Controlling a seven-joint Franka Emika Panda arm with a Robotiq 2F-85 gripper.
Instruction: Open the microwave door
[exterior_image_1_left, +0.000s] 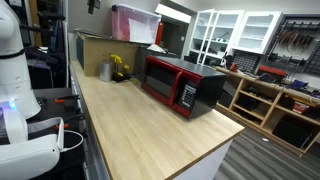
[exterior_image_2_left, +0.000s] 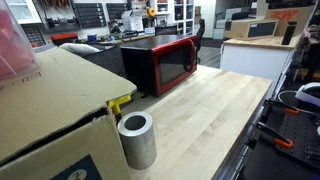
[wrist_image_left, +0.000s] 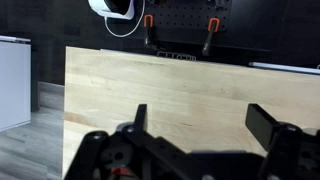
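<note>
The microwave (exterior_image_1_left: 183, 85) stands on the light wooden countertop (exterior_image_1_left: 140, 125), black casing with a glossy red front; it also shows in an exterior view (exterior_image_2_left: 160, 62). The microwave door (exterior_image_1_left: 160, 82) is closed flat against the front, with a dark window (exterior_image_2_left: 174, 63). In the wrist view my gripper (wrist_image_left: 200, 120) is open and empty, its two black fingers spread wide above bare wood. The microwave does not show in the wrist view. The white arm (exterior_image_1_left: 15, 70) stands at the counter's long side, away from the microwave.
A brown cardboard box (exterior_image_1_left: 100, 50) with a pink bin (exterior_image_1_left: 133, 22) on it stands behind the microwave. A grey cylinder (exterior_image_2_left: 137, 140) and a yellow object (exterior_image_1_left: 119, 68) stand by the box. White glass-fronted cabinets (exterior_image_1_left: 235, 30) and wooden shelves (exterior_image_1_left: 265, 100) lie beyond.
</note>
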